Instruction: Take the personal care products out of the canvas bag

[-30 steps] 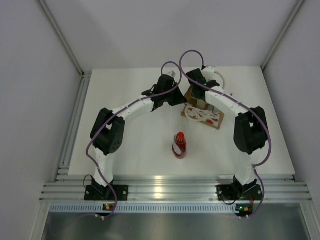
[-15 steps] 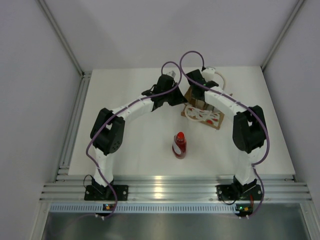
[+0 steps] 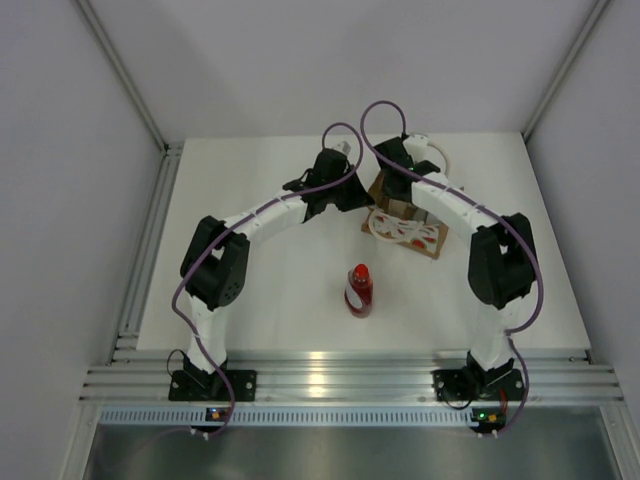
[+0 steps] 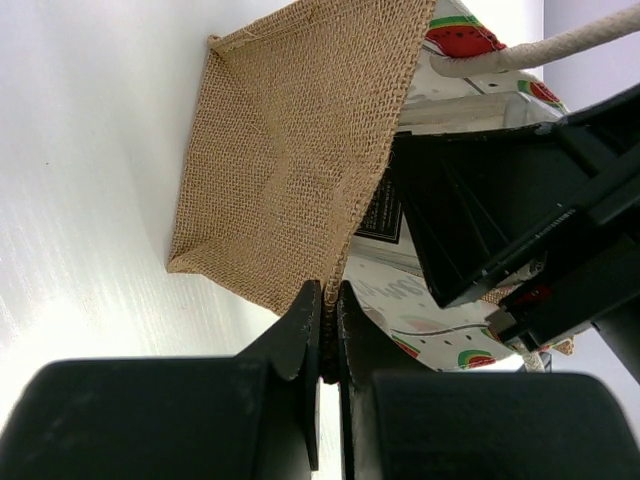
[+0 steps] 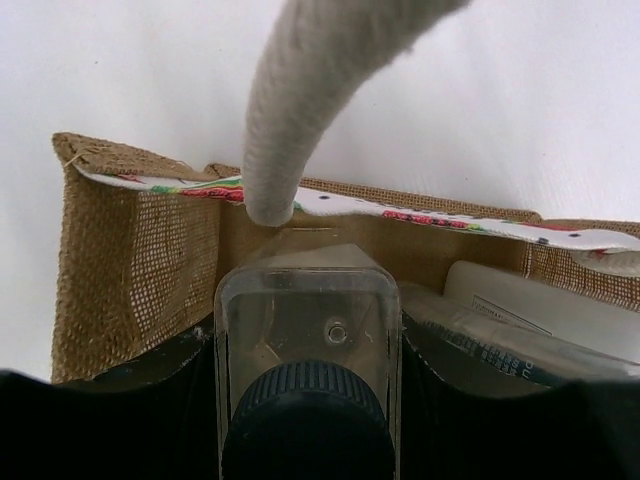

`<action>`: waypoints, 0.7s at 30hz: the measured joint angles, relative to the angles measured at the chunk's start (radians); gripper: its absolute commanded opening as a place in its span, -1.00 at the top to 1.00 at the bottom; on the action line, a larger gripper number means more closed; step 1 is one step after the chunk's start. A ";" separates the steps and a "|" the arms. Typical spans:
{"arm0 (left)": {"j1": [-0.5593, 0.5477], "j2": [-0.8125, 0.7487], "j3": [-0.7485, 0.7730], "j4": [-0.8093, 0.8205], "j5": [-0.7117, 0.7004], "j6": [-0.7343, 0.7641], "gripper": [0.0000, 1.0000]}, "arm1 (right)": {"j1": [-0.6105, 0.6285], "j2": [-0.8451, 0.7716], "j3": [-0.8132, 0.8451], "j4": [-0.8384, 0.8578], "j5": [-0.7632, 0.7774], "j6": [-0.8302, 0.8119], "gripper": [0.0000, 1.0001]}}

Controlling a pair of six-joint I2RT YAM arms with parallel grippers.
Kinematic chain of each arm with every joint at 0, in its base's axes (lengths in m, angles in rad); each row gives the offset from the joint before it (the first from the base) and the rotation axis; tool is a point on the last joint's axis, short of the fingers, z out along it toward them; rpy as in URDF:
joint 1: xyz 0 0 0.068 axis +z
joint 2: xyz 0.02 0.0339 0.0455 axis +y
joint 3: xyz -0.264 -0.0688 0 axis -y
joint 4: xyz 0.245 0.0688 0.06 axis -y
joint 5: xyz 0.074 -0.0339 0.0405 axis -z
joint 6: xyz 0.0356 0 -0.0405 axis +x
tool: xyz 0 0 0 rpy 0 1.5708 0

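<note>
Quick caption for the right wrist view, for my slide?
Right gripper clasping a clear, dark-capped bottle inside the canvas bag, rope handle overhead.

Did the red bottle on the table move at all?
No. The red bottle sits just as far from the metal rail as before.

Bag far on the table (image 3: 280,290), one bottle out in front

The canvas bag (image 3: 418,236) sits on the far part of the table, a little to the right. The lone bottle (image 3: 359,289) stands nearer than the bag and a bit to its left, well apart from it. The left gripper (image 4: 328,300) is at the bag's left side, with the bag's edge between its fingers. The right gripper (image 5: 305,345) is over the bag's open top, and a capped bottle (image 5: 305,300) inside the bag sits between its fingers. More containers (image 5: 520,320) are in the bag just beside that bottle. A rope handle (image 5: 300,100) comes up from the bag wall next to it.
</note>
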 measured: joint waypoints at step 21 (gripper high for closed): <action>0.000 0.000 -0.003 0.000 -0.001 -0.002 1.00 | 0.032 -0.125 0.119 -0.122 -0.098 -0.139 1.00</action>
